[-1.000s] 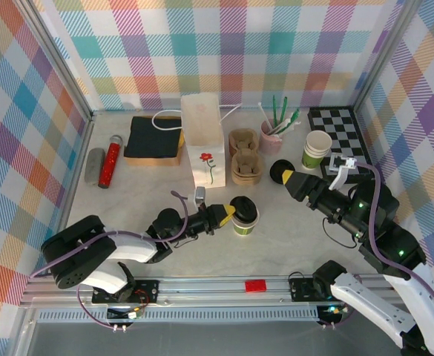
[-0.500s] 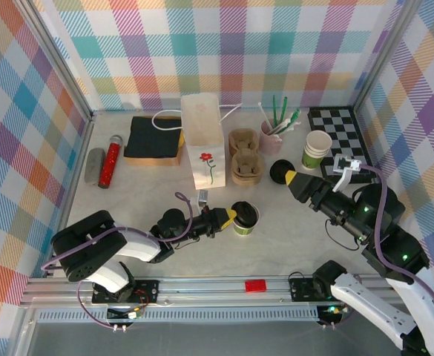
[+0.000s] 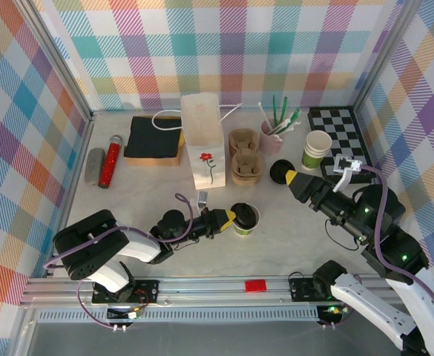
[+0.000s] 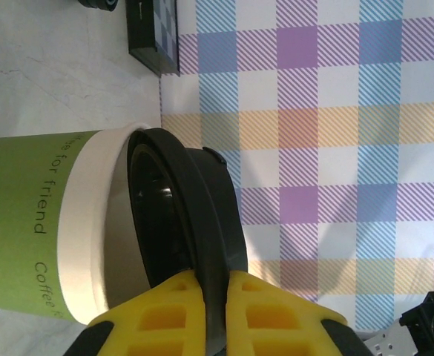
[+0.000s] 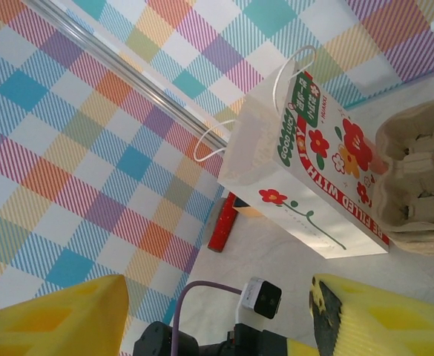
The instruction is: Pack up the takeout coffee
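The takeout coffee (image 3: 245,219) stands near the table's front middle, a small green cup (image 4: 31,222) with a black lid (image 4: 194,208) sitting tilted on its white rim. My left gripper (image 3: 229,216) reaches in from the left and is shut on the lid's edge; the yellow fingers (image 4: 157,319) pinch the rim between them. The white paper bag (image 3: 203,141) with a red flower stands upright behind it and appears again as the bag (image 5: 306,170). My right gripper (image 3: 288,178) hovers right of the bag, open (image 5: 217,311) with nothing between its fingers.
A loose black lid (image 3: 277,172) lies by the right gripper's tip. A lidless green cup (image 3: 317,150), a checkered board (image 3: 339,132), a pink cup of straws (image 3: 270,135), pulp cup carriers (image 3: 245,157), a black pad (image 3: 154,138) and a red cylinder (image 3: 110,160) stand along the back.
The left arm has shifted slightly while keeping hold of the lid on the cup. The right gripper has barely moved.
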You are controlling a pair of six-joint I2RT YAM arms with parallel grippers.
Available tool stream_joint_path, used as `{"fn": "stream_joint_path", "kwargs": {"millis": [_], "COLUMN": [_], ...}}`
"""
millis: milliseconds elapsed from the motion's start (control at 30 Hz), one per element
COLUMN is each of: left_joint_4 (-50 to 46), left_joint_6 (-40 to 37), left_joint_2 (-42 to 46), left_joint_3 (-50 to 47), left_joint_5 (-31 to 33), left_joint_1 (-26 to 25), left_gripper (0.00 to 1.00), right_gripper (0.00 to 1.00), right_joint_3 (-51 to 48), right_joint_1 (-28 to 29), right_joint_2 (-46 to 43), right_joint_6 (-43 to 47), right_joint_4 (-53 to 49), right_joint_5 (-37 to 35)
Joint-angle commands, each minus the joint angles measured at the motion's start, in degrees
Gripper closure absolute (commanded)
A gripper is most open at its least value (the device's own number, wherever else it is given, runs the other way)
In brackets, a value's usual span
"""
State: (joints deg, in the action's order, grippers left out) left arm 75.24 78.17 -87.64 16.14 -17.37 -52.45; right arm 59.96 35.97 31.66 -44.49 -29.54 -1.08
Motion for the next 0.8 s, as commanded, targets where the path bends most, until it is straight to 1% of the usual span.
{"fn": "stream_joint_path", "kwargs": {"millis": [0, 200, 767], "left_joint_4": [2.19, 2.19, 2.01], "left_joint_6": [-1.18, -1.09, -0.65], "left_joint_2": [-0.26, -0.69, -1.13], "left_joint_3": [-0.84, -0.83, -0.58], "left_joint_5": [-0.13, -0.54, -2.56], "left_joint_1": [-0.46, 0.05, 2.42], "left_gripper": [0.86, 0.82, 0.78], "right_gripper": [0.35, 0.36, 0.38], "right_joint_3": [-0.54, -0.63, -0.02], "right_joint_1": [-0.29, -0.28, -0.28], "right_joint_2": [-0.78, -0.63, 0.66], "right_joint_6": [0.28, 0.17, 1.07], "right_joint_4": [2.22, 2.86, 4.15], "right_joint_5": [0.14, 0.2, -0.02]}}
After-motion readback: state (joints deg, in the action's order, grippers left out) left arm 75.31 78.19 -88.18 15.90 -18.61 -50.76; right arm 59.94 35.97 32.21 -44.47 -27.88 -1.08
